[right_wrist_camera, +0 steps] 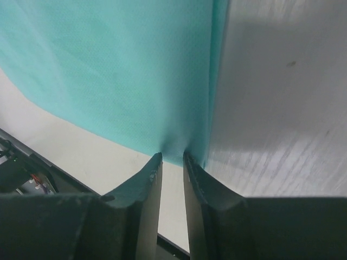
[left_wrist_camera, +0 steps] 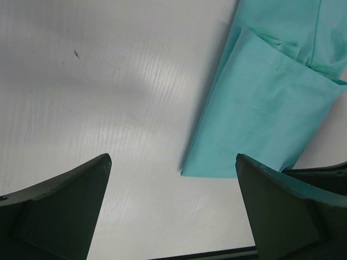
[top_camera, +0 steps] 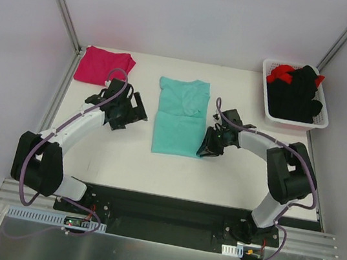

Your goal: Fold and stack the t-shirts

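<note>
Teal t-shirt (right_wrist_camera: 108,81) hem between right jaws, wrist view only.

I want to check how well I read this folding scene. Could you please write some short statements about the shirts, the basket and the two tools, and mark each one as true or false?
1. The right tool is pinching an edge of the teal t-shirt. True.
2. The left tool is shut on the magenta t-shirt. False: it stands wide open over the table, beside the teal t-shirt, and holds nothing.
3. The magenta t-shirt is stacked on top of the teal t-shirt. False: the two lie apart, with the magenta one at the far left corner.
4. The white basket at the far right holds black garments and a red garment. True.
</note>
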Motion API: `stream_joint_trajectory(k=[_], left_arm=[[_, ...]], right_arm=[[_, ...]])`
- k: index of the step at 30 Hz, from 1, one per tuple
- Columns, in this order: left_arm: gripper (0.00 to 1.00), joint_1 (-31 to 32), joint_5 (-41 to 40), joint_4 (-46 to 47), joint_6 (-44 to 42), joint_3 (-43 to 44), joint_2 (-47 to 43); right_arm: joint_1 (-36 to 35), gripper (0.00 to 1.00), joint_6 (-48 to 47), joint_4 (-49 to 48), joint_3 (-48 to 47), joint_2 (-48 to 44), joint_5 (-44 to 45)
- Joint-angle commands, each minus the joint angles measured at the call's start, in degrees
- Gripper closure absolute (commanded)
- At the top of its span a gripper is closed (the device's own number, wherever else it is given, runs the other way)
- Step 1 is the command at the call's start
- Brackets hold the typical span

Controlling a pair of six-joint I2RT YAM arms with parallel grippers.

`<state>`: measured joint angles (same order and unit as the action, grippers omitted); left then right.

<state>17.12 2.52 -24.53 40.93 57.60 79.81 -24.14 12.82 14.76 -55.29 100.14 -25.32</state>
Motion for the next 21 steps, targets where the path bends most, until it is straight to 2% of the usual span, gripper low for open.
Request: stream_joint_trajectory(k=[1,3,8,12,17,21], left_arm=[[0.01,-0.4,1.4,1.0,1.9,-3.4,-2.6],[0.01,0.1,2.2,3.2,2.6,-5.8,-3.9],[0.01,2.7,2.8,5.1,5.4,-8.9,-5.8],[0.01,8.3,0.4,7.8,8.3,-11.5,-6.8],[0.01,10.3,0.4,10.5,10.7,-13.3,-7.6],[0.02,11.0,0.0,14.8,12.7,-18.3,-9.3]], right_arm=[[-0.7,0.73,-1.0,6.0,-0.4,-6.9,2.8],[-0.7,0.69,-1.2,7.6,-1.3,-10.0,4.1],[-0.7,0.66,-0.7,10.7,-1.8,-15.9,4.8],[-0.7,0.66,-0.3,11.1,-0.1,-19.4,6.4],[-0.2,0.66,-0.1,9.1,4.7,-22.3,7.7],[0.8,0.66,2.1,5.5,9.2,-25.9,8.8]])
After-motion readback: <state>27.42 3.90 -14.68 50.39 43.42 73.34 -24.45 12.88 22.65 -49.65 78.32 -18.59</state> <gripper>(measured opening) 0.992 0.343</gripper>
